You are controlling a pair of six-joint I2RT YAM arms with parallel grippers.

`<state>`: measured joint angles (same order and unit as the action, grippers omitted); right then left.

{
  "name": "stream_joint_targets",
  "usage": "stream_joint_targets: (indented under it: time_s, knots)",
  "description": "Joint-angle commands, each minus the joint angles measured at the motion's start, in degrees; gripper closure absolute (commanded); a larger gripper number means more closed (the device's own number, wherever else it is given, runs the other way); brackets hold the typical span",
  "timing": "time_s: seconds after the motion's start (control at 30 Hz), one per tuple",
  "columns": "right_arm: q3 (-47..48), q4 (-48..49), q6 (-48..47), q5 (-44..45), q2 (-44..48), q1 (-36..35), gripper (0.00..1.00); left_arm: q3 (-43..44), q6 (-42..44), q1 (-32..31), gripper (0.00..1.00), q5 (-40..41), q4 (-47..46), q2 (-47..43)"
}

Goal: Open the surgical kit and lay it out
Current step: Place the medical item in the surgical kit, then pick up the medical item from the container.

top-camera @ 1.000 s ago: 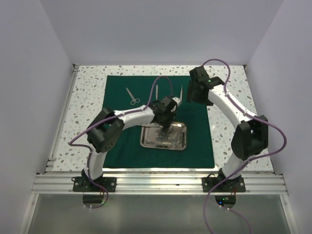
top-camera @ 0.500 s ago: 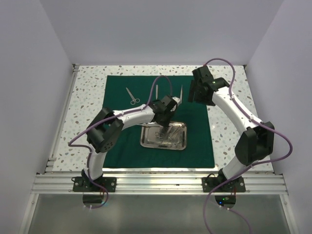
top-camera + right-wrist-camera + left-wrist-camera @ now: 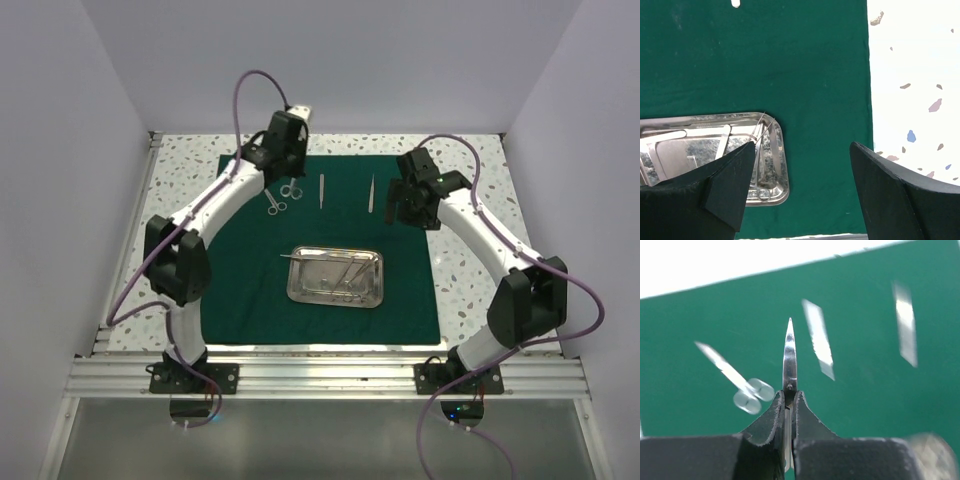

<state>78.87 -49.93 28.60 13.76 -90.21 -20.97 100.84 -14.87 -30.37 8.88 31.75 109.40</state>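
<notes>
So the left claw (image 3: 788,401) is pinching a slim pointed silver pair of scissors (image 3: 789,355). Its fingers are pressed together right at the pivot screw, and the blade tip sticks straight out past them. Underneath it is the dark green cloth drape (image 3: 865,405), spread flat. Everything below is blurry in the wrist view. You can make out a second ring-handled silver pair of scissors (image 3: 742,387) lying just left of the claw's tips. Two slim silver ones lie off to its right, the nearer a scalpel handle and the farther tweezers (image 3: 905,325). The held scissors hang above the cloth.

From the top camera the left claw (image 3: 285,165) sits over the far left part of the drape (image 3: 250,290), with the laid-out scissors (image 3: 272,200) right by it. The scalpel handle (image 3: 321,190) and the tweezers (image 3: 371,192) lie in a row between it and the right claw (image 3: 405,205).

The right claw (image 3: 802,145) is spread wide with nothing between its fingers, over the right side of the drape (image 3: 805,65). The small rectangular shiny steel tray (image 3: 715,117) is partly behind the finger on the left of the wrist view, with a few thin silver instruments (image 3: 762,131) inside. Past the other finger the cloth ends and the white speckled tabletop (image 3: 910,75) begins. In the top view the tray (image 3: 335,302) sits mid-drape, nearer the bases than both claws and well apart from the left one.
</notes>
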Motion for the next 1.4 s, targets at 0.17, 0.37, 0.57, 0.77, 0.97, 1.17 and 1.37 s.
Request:
stream_joint_targets:
  time_s: [0.17, 0.37, 0.57, 0.77, 0.97, 1.17, 1.37]
  knots:
    - [-1.26, -1.92, -2.93, -1.1, 4.43, -0.21, 0.2, 18.42, 1.96, 11.03, 1.0, 0.61, 1.12, 17.41]
    - [-1.61, -2.1, -2.67, -1.63, 4.61, -0.21, 0.2, 22.56, -1.03, 14.37, 1.0, 0.25, 1.92, 24.01]
    - [-1.97, -2.1, -2.85, -1.37, 4.52, -0.12, 0.2, 17.29, -3.93, 15.96, 1.0, 0.26, 0.25, 23.22]
    - [-1.97, -2.1, -2.41, -0.75, 4.26, -0.12, 0.2, 11.77, -5.16, 15.78, 0.42, -3.26, 1.3, 18.32]
    - [-2.84, -1.22, -1.01, -0.57, 4.7, -0.12, 0.2, -10.55, -6.83, 14.9, 0.34, -6.24, -2.05, -1.98]
    - [-3.37, -0.96, -0.3, 0.47, 5.05, -0.47, 0.2, -29.1, -18.32, 14.11, 0.38, -8.62, 2.44, -18.33]
    - [-1.45, -3.15, 0.4, 2.06, 4.26, -0.74, 0.2, -43.78, -34.67, 9.55, 0.38, -9.85, -0.8, -29.33]
